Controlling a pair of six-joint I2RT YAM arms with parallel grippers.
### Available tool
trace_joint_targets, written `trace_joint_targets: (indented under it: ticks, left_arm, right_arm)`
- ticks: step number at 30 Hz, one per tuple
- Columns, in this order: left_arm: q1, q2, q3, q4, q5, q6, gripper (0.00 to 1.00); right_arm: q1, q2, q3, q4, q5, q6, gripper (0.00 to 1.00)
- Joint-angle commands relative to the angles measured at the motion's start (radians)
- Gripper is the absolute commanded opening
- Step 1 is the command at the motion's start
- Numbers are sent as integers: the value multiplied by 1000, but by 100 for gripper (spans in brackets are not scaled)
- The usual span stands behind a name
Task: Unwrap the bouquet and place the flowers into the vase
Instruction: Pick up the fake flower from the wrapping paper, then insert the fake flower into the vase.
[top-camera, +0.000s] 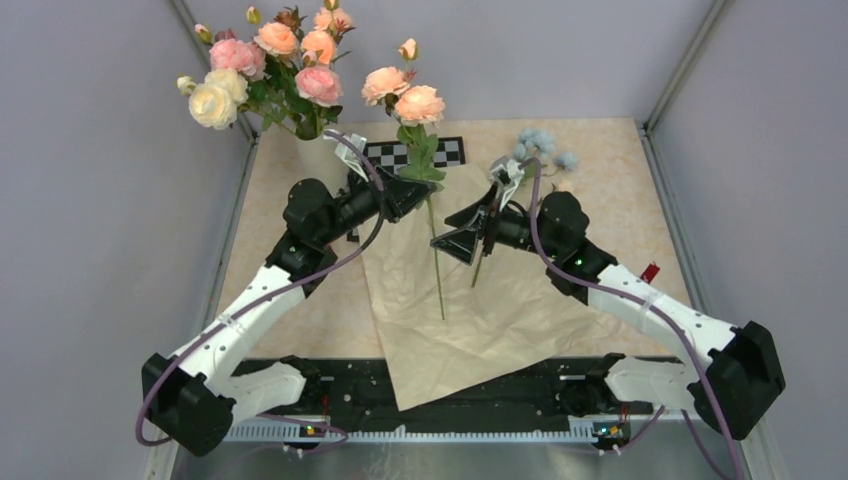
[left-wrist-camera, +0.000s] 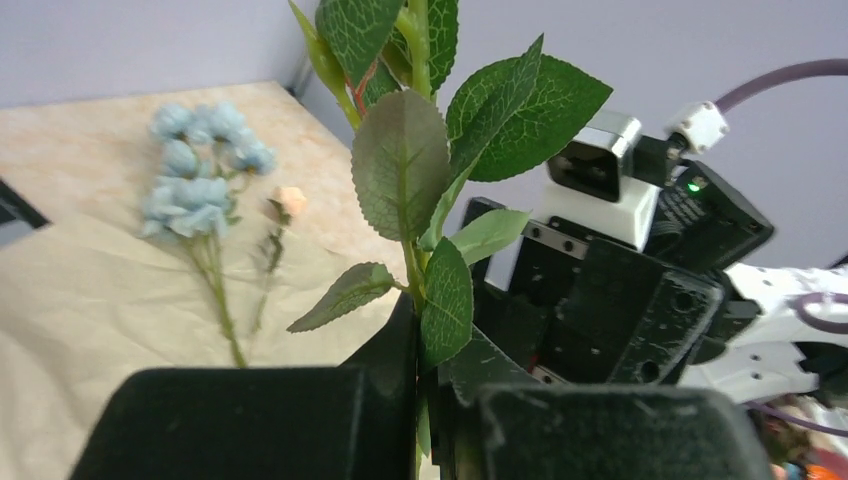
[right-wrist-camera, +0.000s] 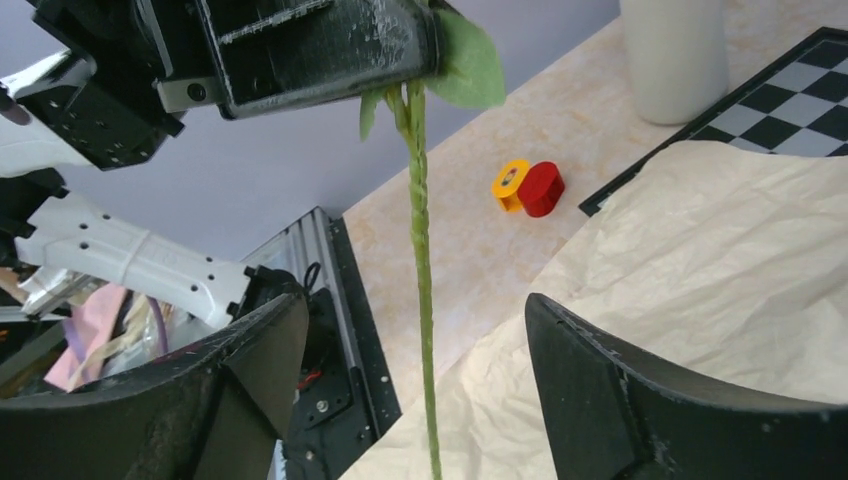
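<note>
Pinched tight in the left gripper (top-camera: 412, 190): a leafy stem (top-camera: 438, 280), long way running top to bottom, mid frame. Wide open and holding nothing, the stem between its fingers: the right gripper (top-camera: 447, 232). Up and left, nearest the left arm: the vase (top-camera: 316, 155). Flat at upper right: blue flowers (top-camera: 545, 143).

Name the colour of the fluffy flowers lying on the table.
Pale blue flowers, clearest in left wrist view.

Left gripper (left-wrist-camera: 430, 375) clamped tight, right gripper (right-wrist-camera: 413, 305) gaping (jaws wide apart); both arms reach inward, wrists seemingly nearly touching
</note>
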Motion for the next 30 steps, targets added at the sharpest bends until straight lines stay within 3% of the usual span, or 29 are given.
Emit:
trace_joint_targets:
  ticks: [1, 5, 9, 18, 25, 30]
  left_arm:
    - [47, -39, 98, -88, 15, 182, 0]
    - [143, -55, 122, -136, 61, 333, 0]
    - [303, -56, 164, -151, 147, 351, 0]
    - [475, -100, 313, -301, 40, 569, 0]
    - [618, -109, 319, -196, -29, 544, 0]
    - [667, -102, 271, -5, -125, 480, 0]
  right_arm:
    - [10, -70, 39, -26, 81, -50, 84]
    - [10, -106, 37, -117, 205, -79, 88]
    - [5, -136, 38, -209, 324, -111, 91]
    - [-119, -208, -25, -263, 353, -111, 93]
    - [-220, -268, -69, -277, 334, -110, 94]
    - [-254, -294, -94, -277, 332, -115, 95]
